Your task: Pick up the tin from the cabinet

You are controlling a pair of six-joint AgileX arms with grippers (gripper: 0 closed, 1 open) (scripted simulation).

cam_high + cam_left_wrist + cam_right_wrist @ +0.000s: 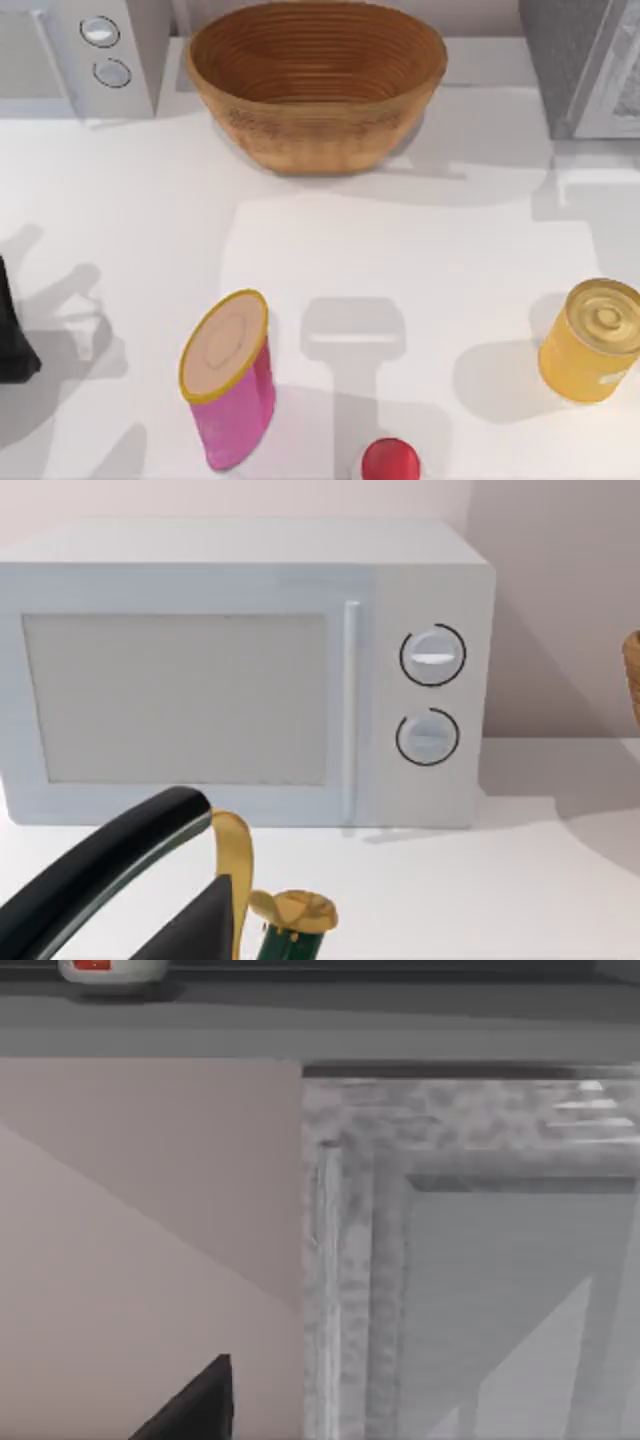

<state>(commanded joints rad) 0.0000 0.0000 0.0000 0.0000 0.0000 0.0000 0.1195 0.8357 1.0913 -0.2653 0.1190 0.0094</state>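
A short golden-yellow can with a ringed gold lid and a small white label patch stands upright on the white table near the right edge. Behind it, at the back right, is the grey cabinet (585,65). No gripper is at the can. My left arm (12,335) is a dark shape at the table's left edge, and its gripper (150,905) faces the microwave in the left wrist view. A dark part of my right gripper (195,1410) appears in the right wrist view, close to the grey cabinet (470,1260) and the wall.
A pink canister (232,385) with a yellow rim and tan top stands front left of centre. A red round object (390,462) sits at the front edge. A woven basket (315,85) is back centre, a white microwave (85,55) back left. A small gold and green item (295,925) lies by the left gripper.
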